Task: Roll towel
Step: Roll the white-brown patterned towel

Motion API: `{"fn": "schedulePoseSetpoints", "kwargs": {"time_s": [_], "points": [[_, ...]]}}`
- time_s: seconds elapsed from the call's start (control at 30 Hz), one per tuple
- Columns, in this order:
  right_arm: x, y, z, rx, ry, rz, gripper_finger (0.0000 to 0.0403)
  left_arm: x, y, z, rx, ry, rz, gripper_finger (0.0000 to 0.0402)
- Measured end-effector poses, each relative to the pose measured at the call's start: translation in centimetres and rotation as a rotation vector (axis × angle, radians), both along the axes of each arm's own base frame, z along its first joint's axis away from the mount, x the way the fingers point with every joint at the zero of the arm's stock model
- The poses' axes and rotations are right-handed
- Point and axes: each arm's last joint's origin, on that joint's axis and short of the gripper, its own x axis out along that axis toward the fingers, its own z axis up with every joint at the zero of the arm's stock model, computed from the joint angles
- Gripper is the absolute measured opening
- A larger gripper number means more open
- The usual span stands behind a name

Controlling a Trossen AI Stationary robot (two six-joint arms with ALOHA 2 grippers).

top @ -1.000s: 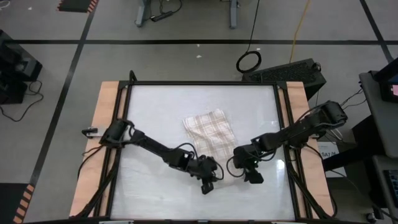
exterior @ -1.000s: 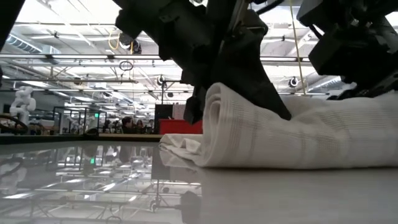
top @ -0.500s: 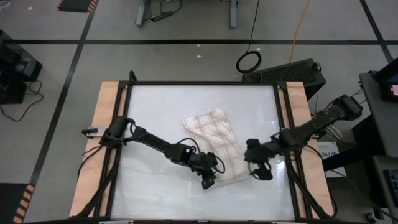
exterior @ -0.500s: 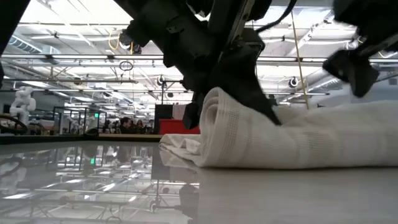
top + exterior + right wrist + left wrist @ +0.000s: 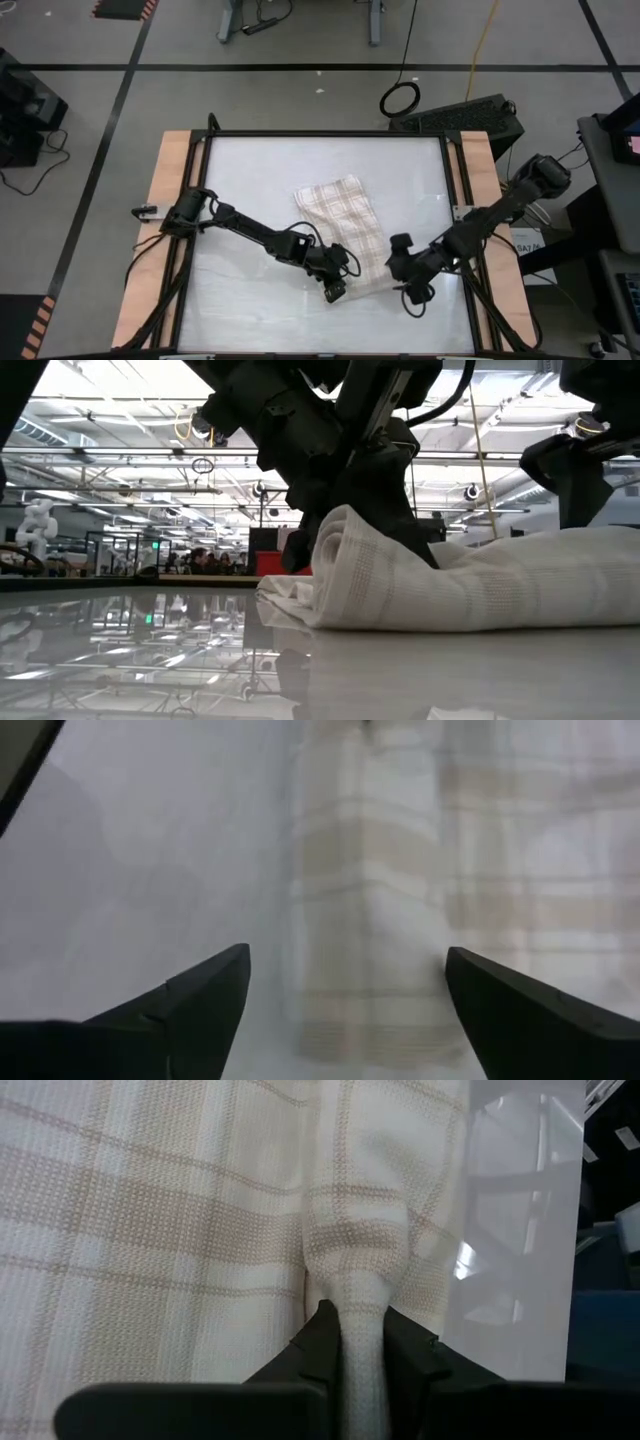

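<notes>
Two grippers work the towel (image 5: 345,228), which lies partly rolled near the table's (image 5: 250,170) middle. We see the left gripper (image 5: 336,290) pinching a fold of the roll's near end, while the right gripper (image 5: 414,295), fingers spread wide, hangs just beside the other end, holding nothing.

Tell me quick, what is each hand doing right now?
Left hand: closed, pinching a fold of the towel.
Right hand: open, holding nothing, at the towel's rolled end.
</notes>
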Motion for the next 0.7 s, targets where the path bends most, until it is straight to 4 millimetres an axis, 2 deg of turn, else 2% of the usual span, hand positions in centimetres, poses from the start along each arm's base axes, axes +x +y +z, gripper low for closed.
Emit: {"fn": "schedulePoseSetpoints", "kwargs": {"time_s": [0.13, 0.27, 0.43, 0.6, 0.7], "points": [[0.7, 0.5, -0.2, -0.023, 0.023, 0.009, 0.0353, 0.0, 0.0, 0.0, 0.0, 0.004, 0.002, 0.0047], [1.5, 0.8, -1.0, -0.12, 0.029, 0.047, 0.0364, -0.1, 0.0, -0.1, 0.005, 0.018, 0.002, 0.0047], [2.3, 1.1, -2.1, -0.185, 0.055, 0.048, 0.0357, -0.1, 0.1, -0.1, 0.006, 0.02, 0.002, 0.0047], [2.9, 1.6, -3.0, -0.168, 0.086, 0.069, 0.0352, -0.1, 0.1, -0.1, 0.007, 0.021, 0.004, 0.0047], [2.9, 1.7, -3.2, -0.147, 0.101, 0.063, 0.0329, -0.1, 0.1, -0.1, 0.007, 0.021, 0.005, 0.0047]]}}
